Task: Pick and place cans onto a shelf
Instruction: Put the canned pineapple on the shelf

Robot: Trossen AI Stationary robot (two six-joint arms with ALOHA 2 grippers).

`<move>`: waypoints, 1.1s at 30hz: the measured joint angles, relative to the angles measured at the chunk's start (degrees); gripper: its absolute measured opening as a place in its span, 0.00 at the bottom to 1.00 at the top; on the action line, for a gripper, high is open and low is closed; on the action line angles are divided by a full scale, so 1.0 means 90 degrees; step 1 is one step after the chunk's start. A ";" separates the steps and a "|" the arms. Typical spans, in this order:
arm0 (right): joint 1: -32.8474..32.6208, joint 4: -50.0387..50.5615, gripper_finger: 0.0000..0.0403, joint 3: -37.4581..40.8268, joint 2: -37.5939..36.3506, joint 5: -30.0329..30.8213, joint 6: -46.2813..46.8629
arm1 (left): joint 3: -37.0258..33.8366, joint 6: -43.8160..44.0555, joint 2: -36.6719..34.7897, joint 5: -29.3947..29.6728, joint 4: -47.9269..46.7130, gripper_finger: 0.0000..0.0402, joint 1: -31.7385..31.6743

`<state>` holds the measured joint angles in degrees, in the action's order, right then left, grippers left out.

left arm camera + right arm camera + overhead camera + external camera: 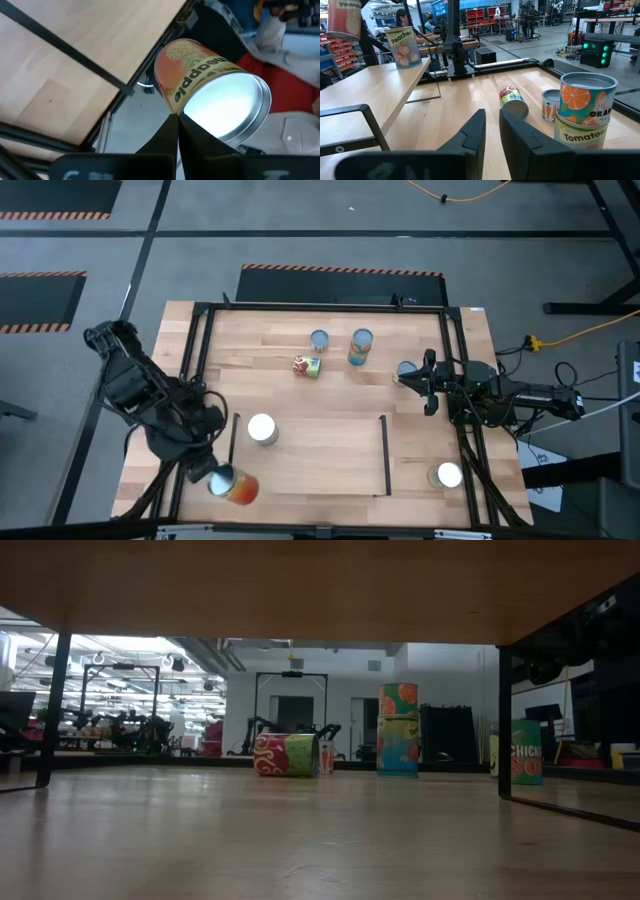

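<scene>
My left gripper (pixel 213 473) is shut on an orange pineapple can (pixel 240 489) just off the near left corner of the shelf (pixel 320 455), a raised light-wood panel with thin black rails. A peaches can (pixel 262 429) stands on the shelf's left part. My right gripper (pixel 418 387) hangs empty at the table's right, its fingers a narrow gap apart (pixel 492 125). A chicken soup can stands just beside it. A carrot can and an orange can stacked on a tomato can stand at the far middle. A red, green and yellow can (pixel 307 366) lies on its side. My left gripper pinches the pineapple can at the rim of its silvery end (pixel 175 112). One finger is on the label side and one on the lid side. The can is tilted, its silvery end (pixel 225 105) toward the wrist. It shows held up clear in the right wrist view (pixel 342 17).
Another can (pixel 447 475) stands at the table's near right, between the shelf's right rail (pixel 385 455) and the larger black outer frame (pixel 465 450). The frame runs round the table top. The middle and right of the shelf panel are bare wood.
</scene>
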<state>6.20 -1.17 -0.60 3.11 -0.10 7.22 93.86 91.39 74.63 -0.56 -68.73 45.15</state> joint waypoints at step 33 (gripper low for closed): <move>0.0000 0.0000 0.15 0.0000 -0.0002 0.0000 -0.0017 | 0.0005 -0.0041 0.1013 -0.0857 -0.0740 0.00 -0.1242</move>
<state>6.20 -1.17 -0.60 3.10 -0.10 7.07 93.91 91.02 83.75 -8.27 -75.39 33.98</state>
